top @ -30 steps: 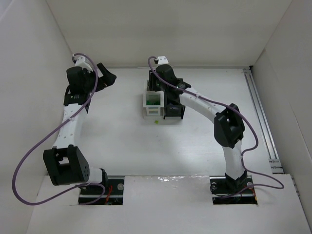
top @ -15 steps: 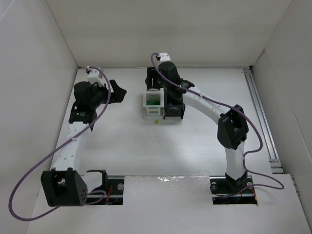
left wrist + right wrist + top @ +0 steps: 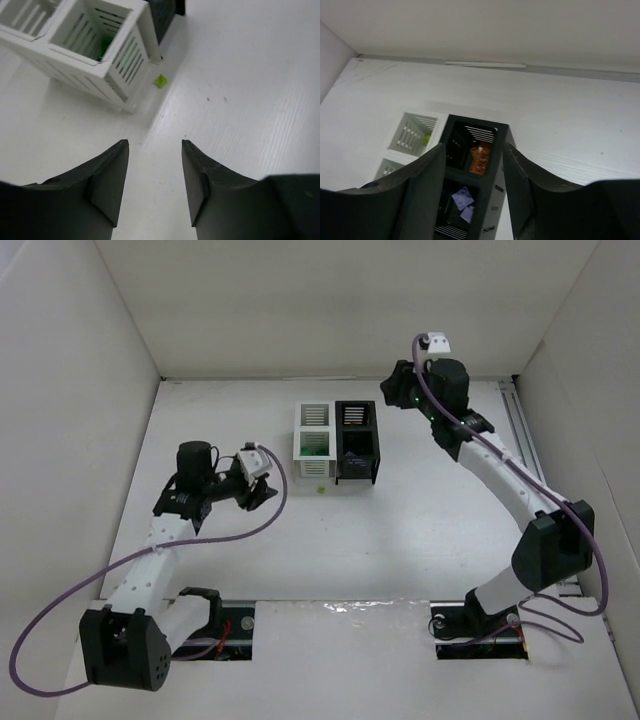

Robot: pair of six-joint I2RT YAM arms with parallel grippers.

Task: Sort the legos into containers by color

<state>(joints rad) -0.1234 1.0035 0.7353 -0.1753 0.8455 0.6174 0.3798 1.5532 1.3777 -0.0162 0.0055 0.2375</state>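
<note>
The containers are two white bins (image 3: 312, 438) joined to two black bins (image 3: 357, 440) at mid-table. Green legos (image 3: 315, 448) lie in the near white bin. One small yellow-green lego (image 3: 320, 489) (image 3: 160, 80) lies loose on the table just in front of that white bin (image 3: 100, 47). My left gripper (image 3: 268, 490) (image 3: 154, 143) hovers left of it, open and empty. My right gripper (image 3: 392, 392) (image 3: 472, 147) hangs open and empty behind and right of the black bins (image 3: 492, 175). One of them holds an orange lego (image 3: 481, 157), the other purple legos (image 3: 463, 200).
White walls close in the table on the left, back and right. A metal rail (image 3: 535, 480) runs along the right edge. Both arm bases (image 3: 215, 620) sit at the near edge, with purple cables looping beside them.
My left arm has swung from the back left corner down toward the front of the bins and its jaws have narrowed. My right arm has pulled away from above the bins to the back right.
</note>
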